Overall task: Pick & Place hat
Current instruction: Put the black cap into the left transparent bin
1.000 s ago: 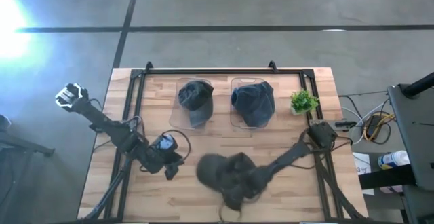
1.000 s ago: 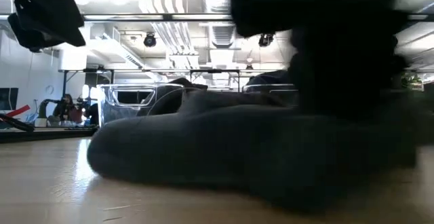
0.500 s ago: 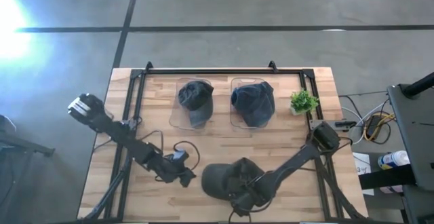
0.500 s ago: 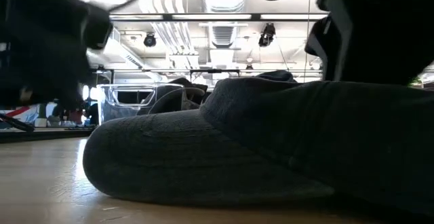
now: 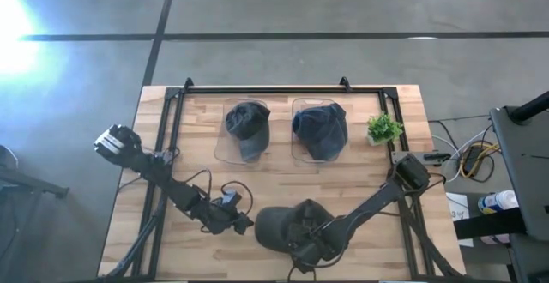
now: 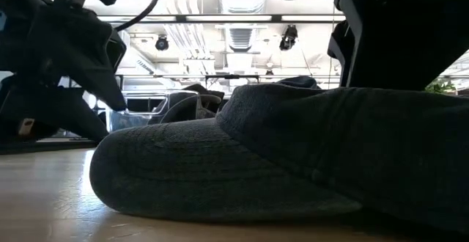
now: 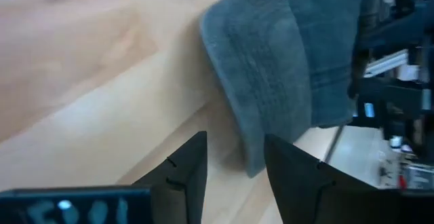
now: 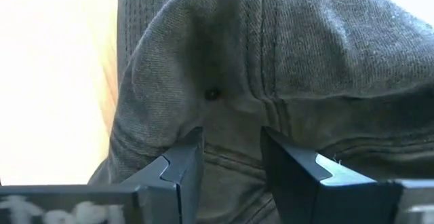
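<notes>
A dark grey cap [image 5: 286, 228] lies on the wooden table near its near edge, brim [image 7: 268, 81] toward the left; in the low view the cap [image 6: 242, 161] fills the foreground. My right gripper [image 8: 232, 157] is down on the crown, part open over its cloth. My left gripper [image 7: 235, 161] is open, low over the table at the brim's left edge [image 5: 243, 224]; the brim's rim reaches into the gap between its fingertips, and I cannot tell whether they touch it. My right gripper is at the cap's crown [image 8: 230, 125], beside a small eyelet, its two fingers apart. It comes slanting down from the table's right. The cloth puckers toward the fingers, and the cap rests on the table by its brim and lower rim.
Two more dark caps lie in clear trays at the far side [image 5: 247, 127] [image 5: 320, 129]. A small green plant [image 5: 384, 129] stands to their right. A black frame [image 5: 266, 89] rims the table. Bare wood lies left of the cap [image 5: 189, 240].
My right gripper moved the cap a little toward the near edge; it has lain still for the last half second. My left gripper swung right and toward the near edge, down to the cap's brim.
</notes>
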`<state>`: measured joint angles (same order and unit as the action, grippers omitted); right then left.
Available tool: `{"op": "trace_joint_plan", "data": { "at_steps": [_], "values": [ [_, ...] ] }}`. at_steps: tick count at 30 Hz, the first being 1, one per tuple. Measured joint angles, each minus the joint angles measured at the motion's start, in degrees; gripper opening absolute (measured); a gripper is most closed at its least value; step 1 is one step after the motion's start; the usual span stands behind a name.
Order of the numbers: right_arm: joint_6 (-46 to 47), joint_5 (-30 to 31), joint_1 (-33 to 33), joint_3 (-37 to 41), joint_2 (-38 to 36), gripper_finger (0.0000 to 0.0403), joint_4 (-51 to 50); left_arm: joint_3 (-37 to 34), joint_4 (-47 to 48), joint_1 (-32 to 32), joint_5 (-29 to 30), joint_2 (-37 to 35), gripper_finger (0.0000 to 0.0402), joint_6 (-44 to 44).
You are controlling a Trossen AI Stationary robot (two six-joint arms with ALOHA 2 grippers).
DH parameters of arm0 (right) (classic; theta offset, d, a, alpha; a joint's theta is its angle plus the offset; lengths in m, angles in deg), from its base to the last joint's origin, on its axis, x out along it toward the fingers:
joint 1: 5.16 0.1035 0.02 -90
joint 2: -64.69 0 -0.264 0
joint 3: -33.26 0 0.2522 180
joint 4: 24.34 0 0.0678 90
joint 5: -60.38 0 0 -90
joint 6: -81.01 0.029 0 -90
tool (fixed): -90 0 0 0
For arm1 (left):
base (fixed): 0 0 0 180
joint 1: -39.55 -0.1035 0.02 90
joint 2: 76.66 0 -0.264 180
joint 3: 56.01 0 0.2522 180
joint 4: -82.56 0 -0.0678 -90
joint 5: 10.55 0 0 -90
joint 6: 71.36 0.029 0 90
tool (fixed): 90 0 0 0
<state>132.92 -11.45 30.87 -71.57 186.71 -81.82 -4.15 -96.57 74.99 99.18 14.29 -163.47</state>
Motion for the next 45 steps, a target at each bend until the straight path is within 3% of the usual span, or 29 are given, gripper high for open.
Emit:
{"op": "trace_joint_plan", "data": {
  "at_steps": [5,18,32,41,45],
  "values": [
    [0.0,0.0,0.0,0.0,0.0,0.0141,0.5,-0.8,-4.4,0.0,0.3,2.0,0.0157,0.0],
    [-2.1,-0.2,-0.2,0.0,0.0,0.0141,2.3,0.5,-17.9,-0.2,3.3,11.1,0.0158,5.6],
    [-7.0,-0.7,-2.5,0.0,0.0,0.0141,3.8,1.3,-35.9,-0.8,4.2,13.9,0.0158,22.3],
    [-9.7,0.0,-3.7,-0.3,-0.1,0.0141,7.1,4.1,-36.1,-2.2,4.1,14.1,0.0153,27.1],
    [-9.1,0.1,-3.3,-0.3,-1.8,0.0141,5.0,3.9,-35.8,-2.2,3.0,13.9,0.0114,27.1]
  ]
}}
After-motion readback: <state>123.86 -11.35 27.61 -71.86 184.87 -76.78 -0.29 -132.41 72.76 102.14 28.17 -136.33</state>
